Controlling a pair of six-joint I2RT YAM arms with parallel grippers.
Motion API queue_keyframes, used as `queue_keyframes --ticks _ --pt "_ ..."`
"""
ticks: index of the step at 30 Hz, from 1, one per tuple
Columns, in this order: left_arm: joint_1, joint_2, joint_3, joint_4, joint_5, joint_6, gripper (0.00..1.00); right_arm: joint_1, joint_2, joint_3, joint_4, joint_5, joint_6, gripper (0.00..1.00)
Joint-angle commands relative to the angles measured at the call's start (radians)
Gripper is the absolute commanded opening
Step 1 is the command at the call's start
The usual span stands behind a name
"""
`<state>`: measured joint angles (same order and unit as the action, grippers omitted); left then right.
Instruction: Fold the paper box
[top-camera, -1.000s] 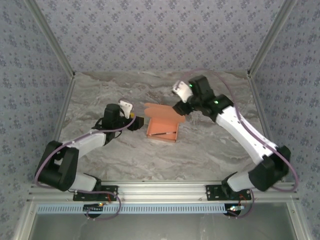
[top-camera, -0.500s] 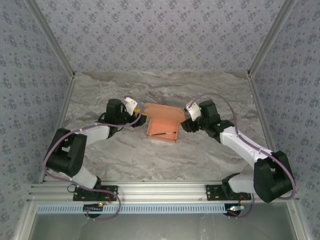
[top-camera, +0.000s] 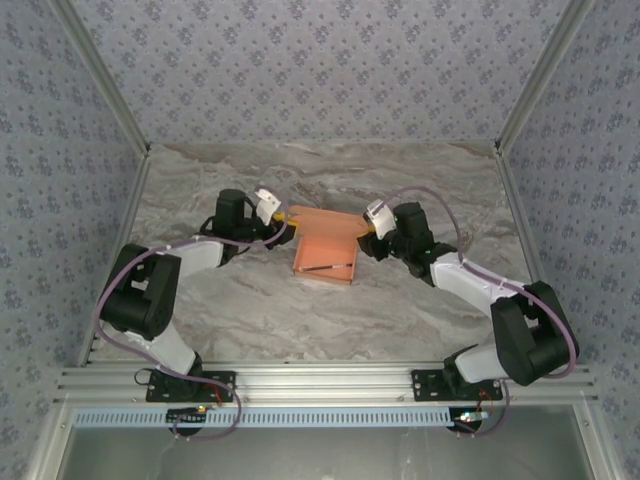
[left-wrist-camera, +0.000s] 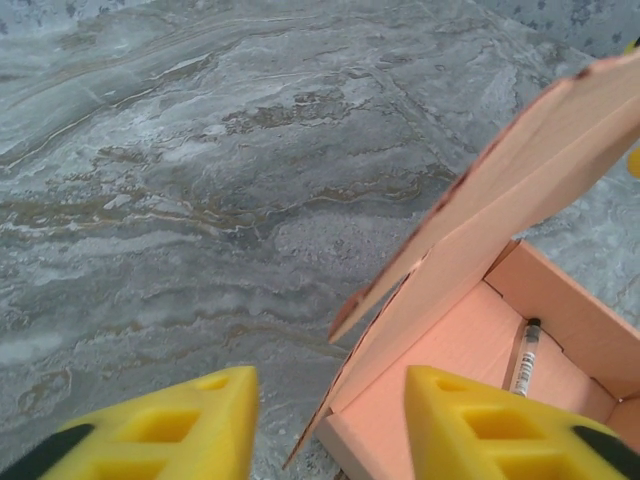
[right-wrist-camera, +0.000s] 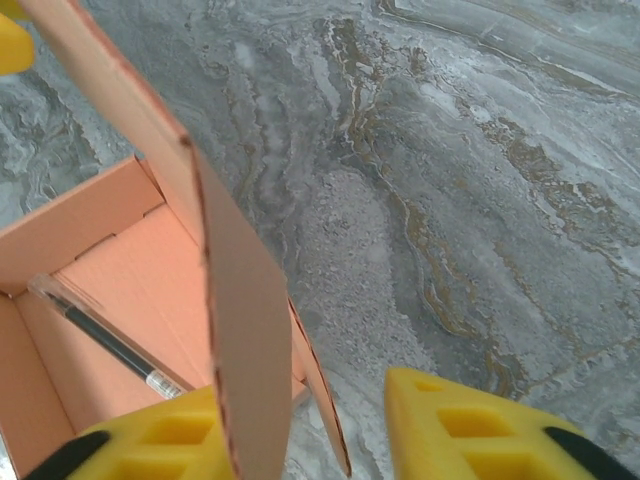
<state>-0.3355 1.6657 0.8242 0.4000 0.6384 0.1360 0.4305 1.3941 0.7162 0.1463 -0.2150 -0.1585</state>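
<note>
The salmon-orange paper box lies at the table's middle with its lid raised at the back. A thin dark pen lies inside it. My left gripper is at the lid's back left corner. In the left wrist view it is open, and its yellow fingers straddle the box corner and the lid's side flap. My right gripper is at the back right corner. It is open around the lid's right side flap, which stands in front of one finger.
The marble-patterned table stretches around the box. Patterned walls and metal frame posts enclose it on three sides. Both arms reach inward from the near rail.
Both grippers have come in to the lid's back corners, the left from the box's left side, the right down from above. Their jaws have narrowed. The lid stands about as before.
</note>
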Motion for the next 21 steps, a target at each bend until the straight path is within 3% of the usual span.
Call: queue_keyframes --ticks 1,5,11,16,21 --pt "0.003 0.027 0.039 0.002 0.061 0.014 0.32 0.009 0.016 -0.012 0.042 -0.009 0.013 0.3" --pt "0.003 0.039 0.052 -0.01 0.082 0.007 0.19 0.012 0.02 -0.014 0.048 0.006 0.021 0.2" --pt "-0.002 0.032 0.038 0.022 0.09 -0.032 0.09 0.034 0.025 -0.017 0.067 0.06 0.045 0.13" --pt "-0.017 0.015 0.004 0.088 0.049 -0.102 0.03 0.085 0.025 0.0 0.059 0.206 0.087 0.08" --pt "-0.077 -0.03 -0.038 0.115 -0.125 -0.169 0.02 0.161 0.031 0.02 0.051 0.448 0.182 0.07"
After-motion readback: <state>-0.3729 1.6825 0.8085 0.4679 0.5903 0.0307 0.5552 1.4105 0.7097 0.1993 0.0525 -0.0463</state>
